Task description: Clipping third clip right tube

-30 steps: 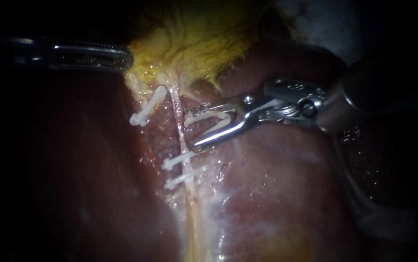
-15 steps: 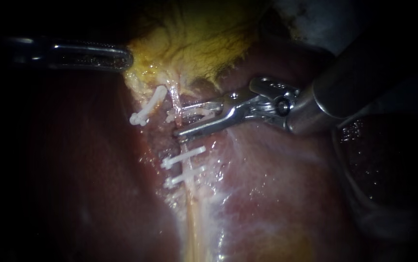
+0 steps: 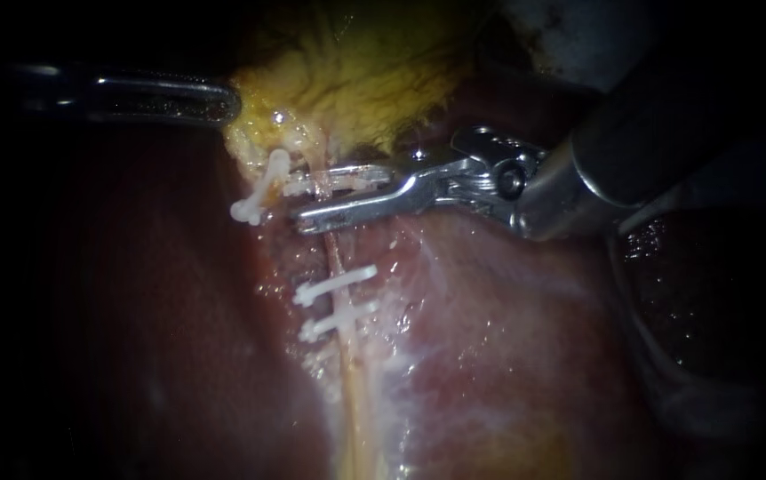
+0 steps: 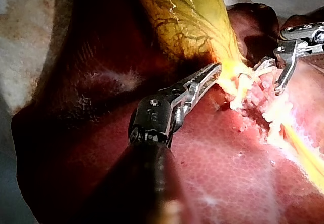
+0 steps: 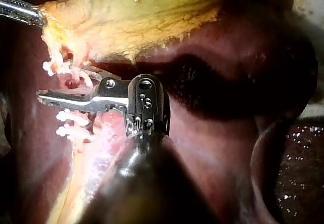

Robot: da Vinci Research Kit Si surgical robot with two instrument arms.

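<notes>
**Third clip astride the right tube, not yet squeezed home**

Two lower clips (image 3: pixel 334 283) already cross the right tube (image 3: pixel 336 258). Above them the right instrument (image 3: pixel 301 204) reaches across the tube. Its jaws grip the third clip (image 3: pixel 325 182) from both sides, with the tube between and a gap showing. Closing the clip and letting go look to be what is left. The left instrument (image 3: pixel 223 102) has its jaws clamped on the gallbladder (image 3: pixel 356 71) edge.

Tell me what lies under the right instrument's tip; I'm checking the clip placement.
The tube runs under the right instrument's tip, over the liver. A white clip shows in the tip; the tube's stretch beneath the metal is hidden.
</notes>
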